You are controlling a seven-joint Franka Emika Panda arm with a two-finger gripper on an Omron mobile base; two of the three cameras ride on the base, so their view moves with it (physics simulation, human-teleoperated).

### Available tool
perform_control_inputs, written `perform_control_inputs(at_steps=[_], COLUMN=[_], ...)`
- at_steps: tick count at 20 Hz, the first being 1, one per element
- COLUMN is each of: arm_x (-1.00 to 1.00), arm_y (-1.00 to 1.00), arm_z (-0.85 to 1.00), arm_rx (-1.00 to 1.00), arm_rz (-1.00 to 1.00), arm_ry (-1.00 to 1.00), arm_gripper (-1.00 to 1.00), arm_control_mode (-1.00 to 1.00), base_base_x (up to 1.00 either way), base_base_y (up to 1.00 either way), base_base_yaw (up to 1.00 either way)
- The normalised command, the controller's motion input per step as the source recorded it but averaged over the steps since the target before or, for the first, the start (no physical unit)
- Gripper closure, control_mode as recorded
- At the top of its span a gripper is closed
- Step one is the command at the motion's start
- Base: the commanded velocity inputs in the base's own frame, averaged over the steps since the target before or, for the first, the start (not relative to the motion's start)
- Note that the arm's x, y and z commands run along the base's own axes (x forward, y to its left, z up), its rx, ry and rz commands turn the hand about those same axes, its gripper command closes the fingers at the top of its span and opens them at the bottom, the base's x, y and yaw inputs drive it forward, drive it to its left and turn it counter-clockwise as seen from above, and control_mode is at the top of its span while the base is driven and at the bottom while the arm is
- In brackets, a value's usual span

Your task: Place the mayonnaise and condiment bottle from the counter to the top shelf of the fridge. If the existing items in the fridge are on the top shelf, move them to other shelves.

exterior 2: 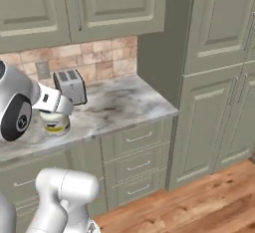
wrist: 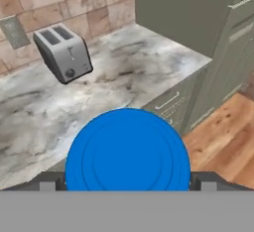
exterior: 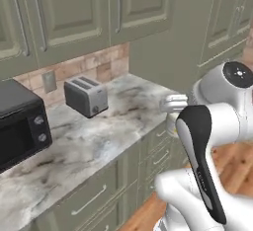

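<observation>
The claw's tips grip the mayonnaise (wrist: 127,149), whose blue lid sits between them. The jar is held in the air, out in front of the bench's front edge, well apart from the toaster (exterior 2: 70,86).

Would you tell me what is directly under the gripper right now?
The mayonnaise is right below the gripper, held in its grip, blue lid up, one fingertip on either side of it. The lid hides the jar's body in the hand view; the right base view shows it hanging from the gripper.
</observation>
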Motion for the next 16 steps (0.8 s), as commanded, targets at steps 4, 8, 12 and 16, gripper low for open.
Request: perform_control_inputs(at_steps=[4, 8, 12, 16], arm_x=[0.0, 0.0, 0.0, 0.0], arm_y=[0.0, 0.0, 0.0, 0.0], arm_z=[0.0, 0.0, 0.0, 0.0], arm_rx=[0.0, 0.0, 0.0, 0.0], arm_rz=[0.0, 0.0, 0.0, 0.0], arm_ry=[0.0, 0.0, 0.0, 0.0], arm_gripper=[1.0, 1.0, 1.0, 1.0], arm_control_mode=[1.0, 1.0, 1.0, 1.0], base_base_x=[-0.51, -0.89, -1.0, -0.98], base_base_y=[0.44, 0.22, -0.03, -0.84], base_base_yaw=[-0.7, -0.8, -0.71, -0.49])
